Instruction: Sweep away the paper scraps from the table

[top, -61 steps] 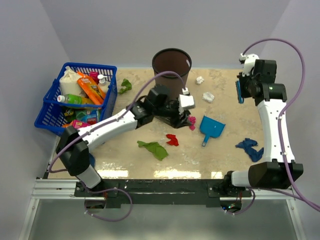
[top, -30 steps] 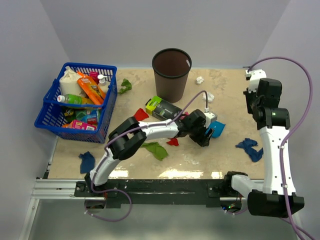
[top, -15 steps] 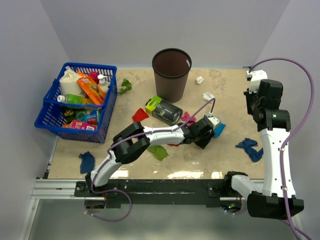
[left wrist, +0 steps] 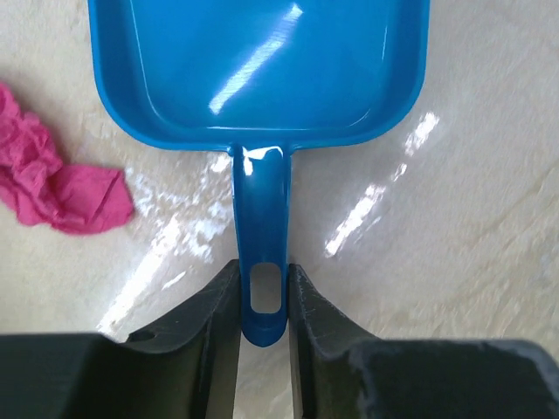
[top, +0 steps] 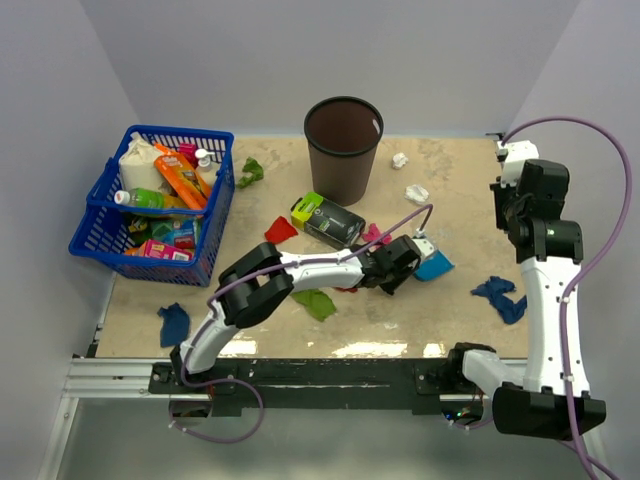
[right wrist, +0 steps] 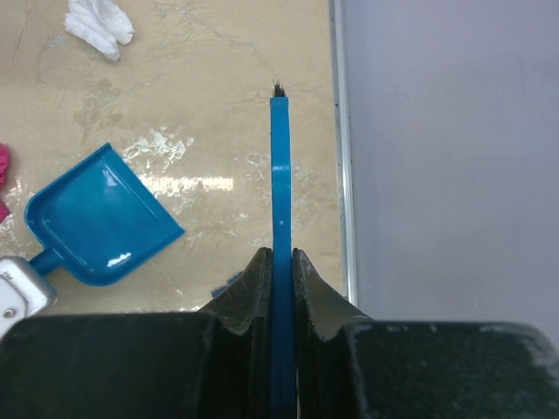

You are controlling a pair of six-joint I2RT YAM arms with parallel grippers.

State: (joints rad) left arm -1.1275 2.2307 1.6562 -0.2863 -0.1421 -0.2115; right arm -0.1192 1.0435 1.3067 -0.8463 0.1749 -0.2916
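Many feather-light paper scraps point(top: 318, 303) are lying scattered; left gripper point(left wrist: 263, 281) is pinching the stiff dustpan point(left wrist: 262, 70) by its handle, right gripper point(right wrist: 281, 258) is clamping the brush point(right wrist: 280, 157).

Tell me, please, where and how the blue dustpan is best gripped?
By its narrow handle, from the free end, low along the table: the dustpan lies flat, its pan too wide for the jaws, while the slim handle fits between them.
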